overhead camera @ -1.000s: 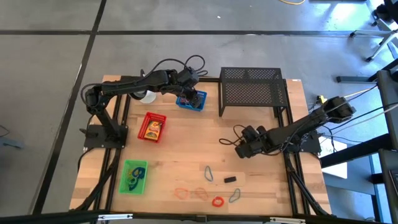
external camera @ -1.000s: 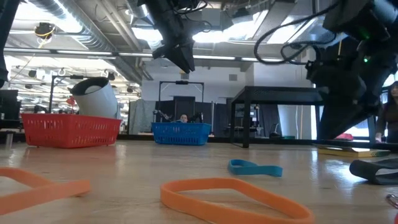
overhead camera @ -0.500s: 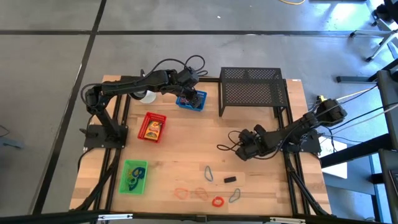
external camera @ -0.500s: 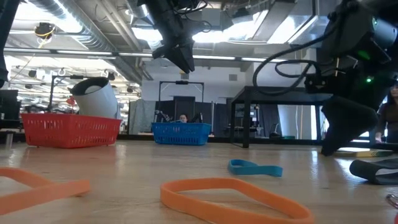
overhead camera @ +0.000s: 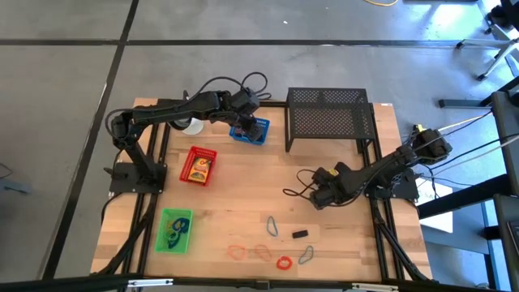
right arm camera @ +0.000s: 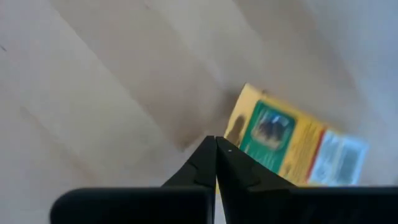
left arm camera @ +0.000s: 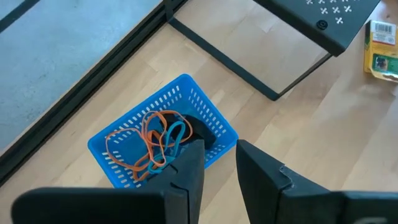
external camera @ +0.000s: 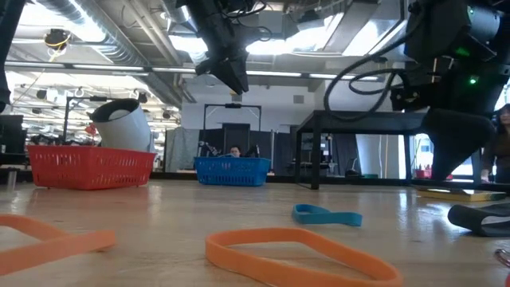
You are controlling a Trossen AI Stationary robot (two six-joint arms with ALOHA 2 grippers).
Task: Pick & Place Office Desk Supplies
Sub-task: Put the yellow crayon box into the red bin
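The left gripper (overhead camera: 250,127) hangs above the blue tray (left arm camera: 127,140), its fingers (left arm camera: 186,171) slightly apart and holding nothing; orange and blue bands (left arm camera: 155,138) lie tangled in that tray. Just beside the tray stands the black mesh rack (overhead camera: 328,115). On the other side of the rack, the right gripper (overhead camera: 315,195) sits low over the bare surface (overhead camera: 243,191), fingers (right arm camera: 200,163) closed on nothing, with a yellow box (right arm camera: 292,146) lying just beyond their tips. Loose bands (overhead camera: 259,251) and a black clip (overhead camera: 301,234) lie scattered well apart from the rack.
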